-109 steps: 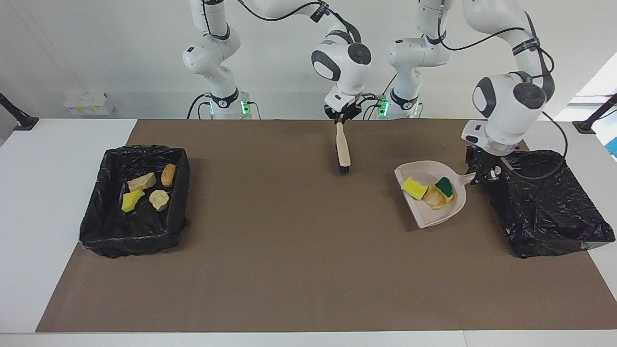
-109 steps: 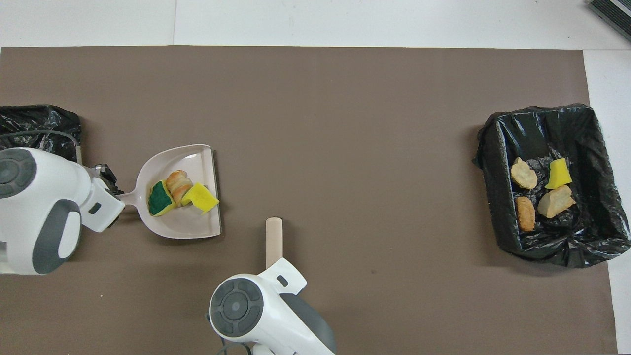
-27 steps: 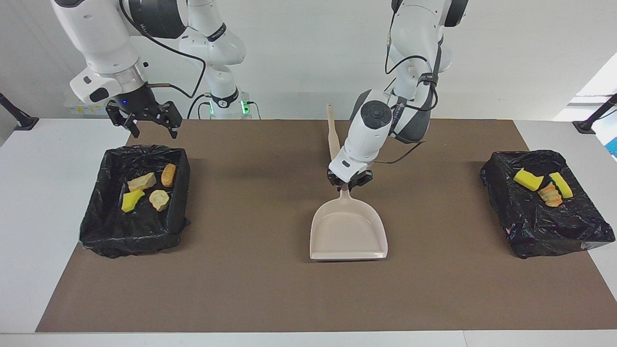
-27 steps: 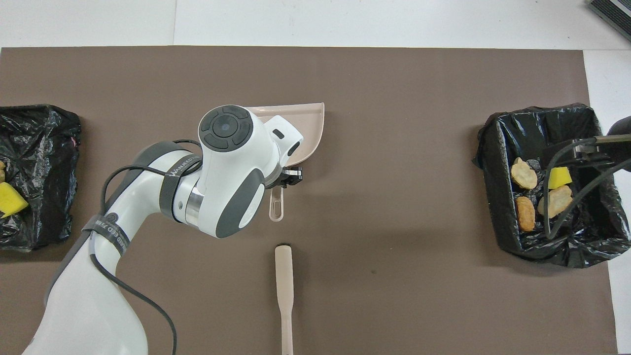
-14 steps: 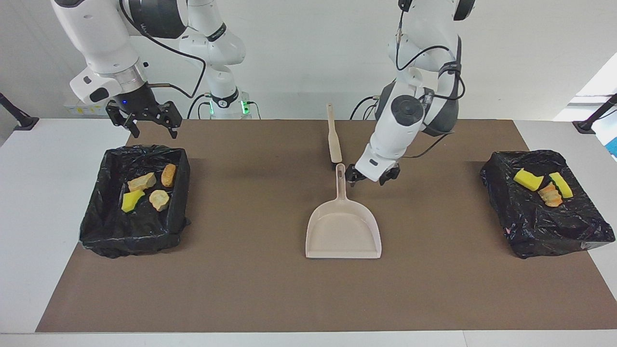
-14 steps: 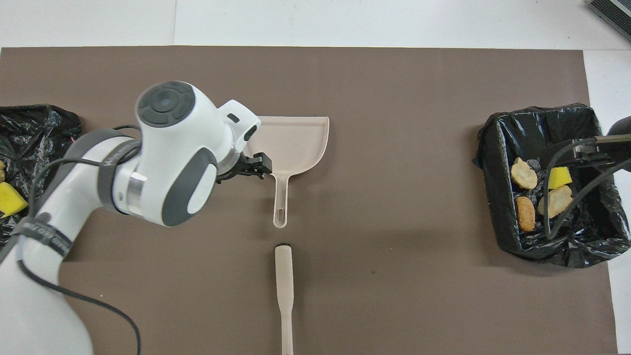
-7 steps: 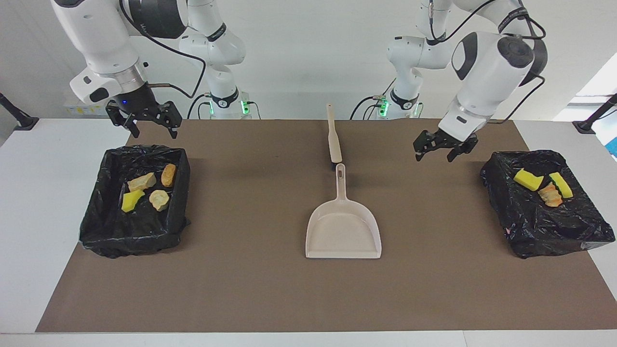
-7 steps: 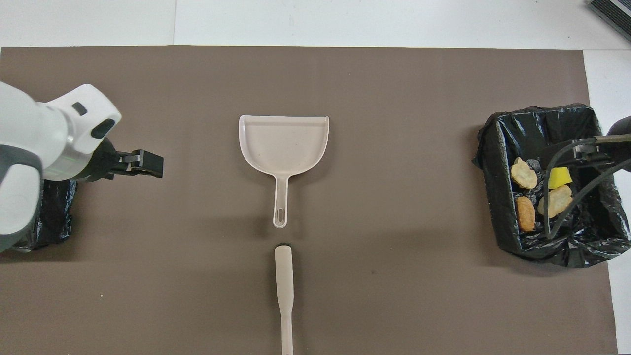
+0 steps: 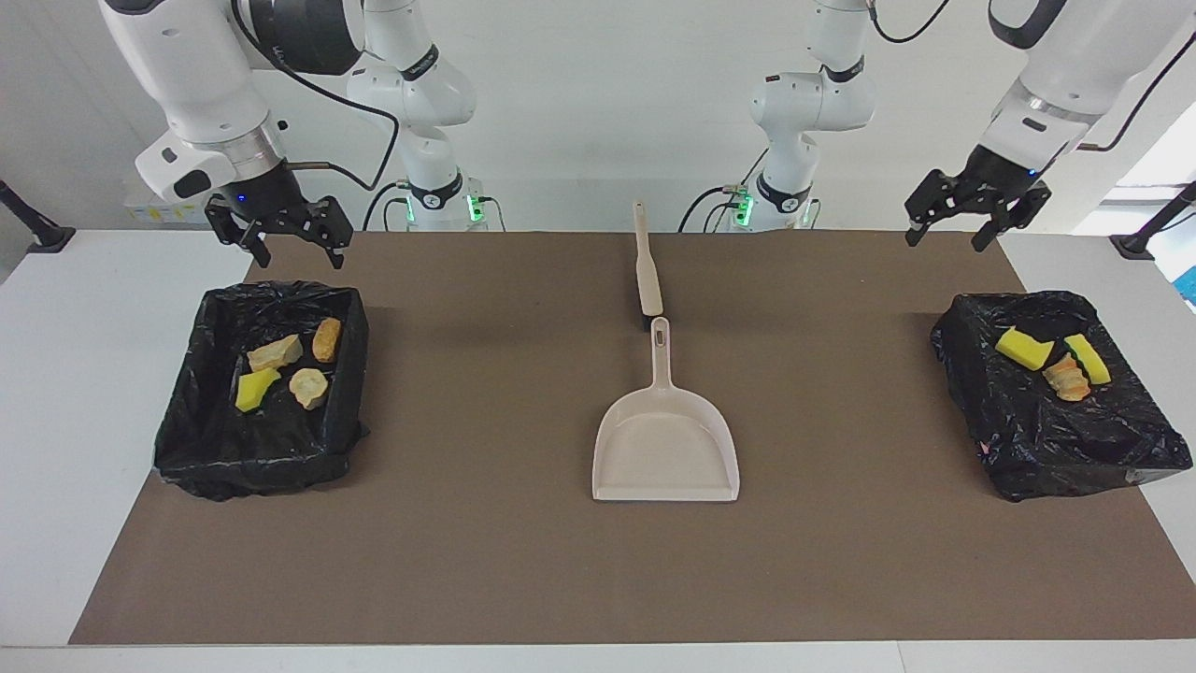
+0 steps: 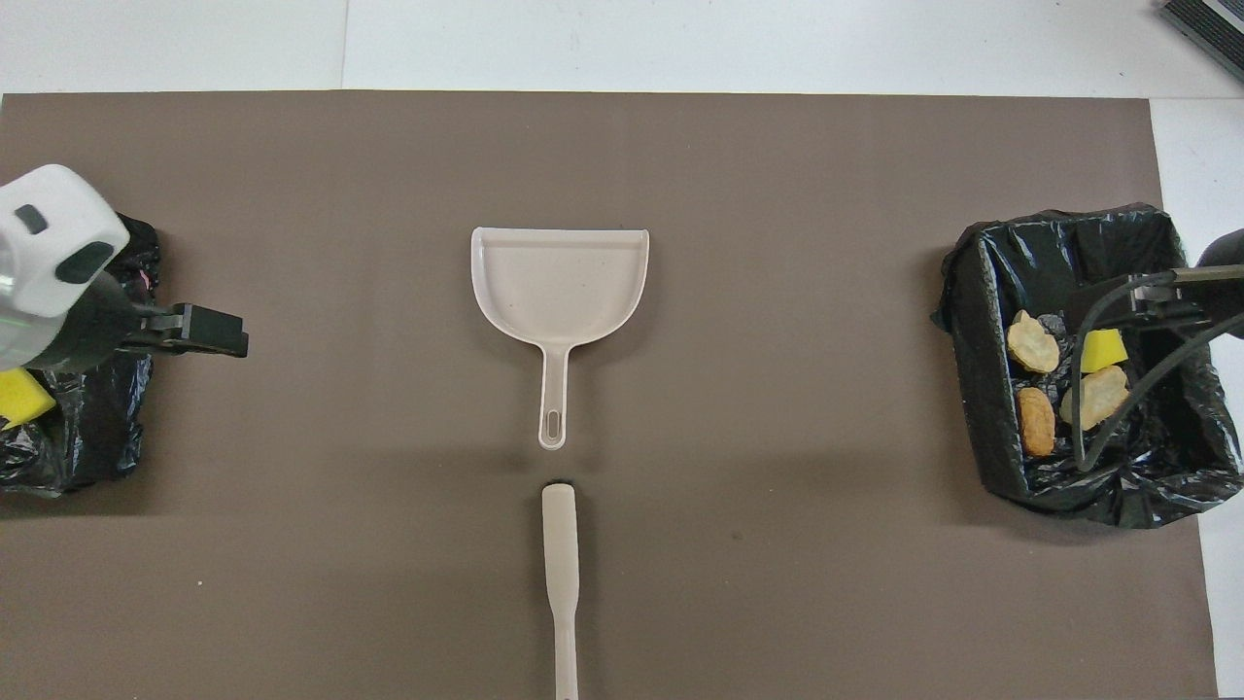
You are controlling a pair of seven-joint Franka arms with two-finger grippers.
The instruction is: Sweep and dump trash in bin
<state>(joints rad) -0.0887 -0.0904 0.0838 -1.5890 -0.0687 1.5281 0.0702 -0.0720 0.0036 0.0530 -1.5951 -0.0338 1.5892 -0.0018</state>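
The trash lies in two black-lined bins. The bin [image 9: 187, 439] at the right arm's end holds tan chunks [image 9: 276, 353] and a yellow sponge piece [image 9: 254, 389]. The bin [image 9: 1056, 449] at the left arm's end holds a yellow sponge [image 9: 1023, 348], a bread chunk [image 9: 1067, 379] and a green-backed sponge [image 9: 1089, 360]. My right gripper [image 9: 285, 245] hangs open and empty over its bin. My left gripper [image 9: 948, 234] [image 10: 219, 335] is raised, open and empty, over the mat beside its bin.
An empty beige dustpan [image 9: 665, 449] [image 10: 559, 282] lies mid-mat with its handle toward the robots. The beige brush [image 9: 647, 266] [image 10: 561, 564] lies in line with it, nearer to the robots. The brown mat [image 9: 467, 561] is bare between the dustpan and each bin.
My left gripper has swung from beside the dustpan handle up and away to its own end of the table. The dustpan and the brush have been set down on the mat, and the right arm has moved away to its own end.
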